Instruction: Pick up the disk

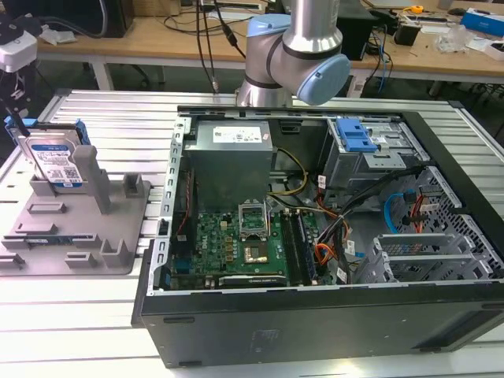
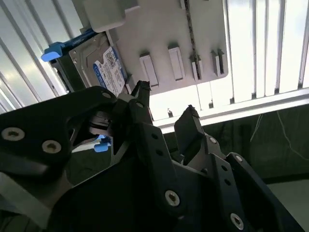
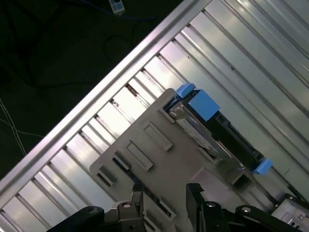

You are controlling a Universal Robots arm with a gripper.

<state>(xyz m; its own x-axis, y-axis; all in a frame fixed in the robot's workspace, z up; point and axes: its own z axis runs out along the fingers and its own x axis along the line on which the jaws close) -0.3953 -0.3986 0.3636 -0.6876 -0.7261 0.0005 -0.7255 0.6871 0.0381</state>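
Hovering above the grey fixture (image 3: 145, 145), the gripper (image 3: 165, 188) is clear of everything around it. Fingers (image 2: 187, 126) are spread apart with nothing held; fixture and table slats show through the gap in both wrist views.

The disk (image 1: 55, 161) stands on edge in the fixture at the end toward the exterior view's left, leaning on an upright post, with its white-and-blue label facing the camera. Blue rails run along its sides. In the second wrist view the disk (image 2: 104, 65) sits just beside one finger, not touching.

The fixture rests on the slatted metal table (image 1: 87, 315). An open computer case (image 1: 315, 331) lies toward the exterior view's right, with the power supply (image 1: 232, 157) inside. The arm (image 1: 295, 47) rises behind the case.
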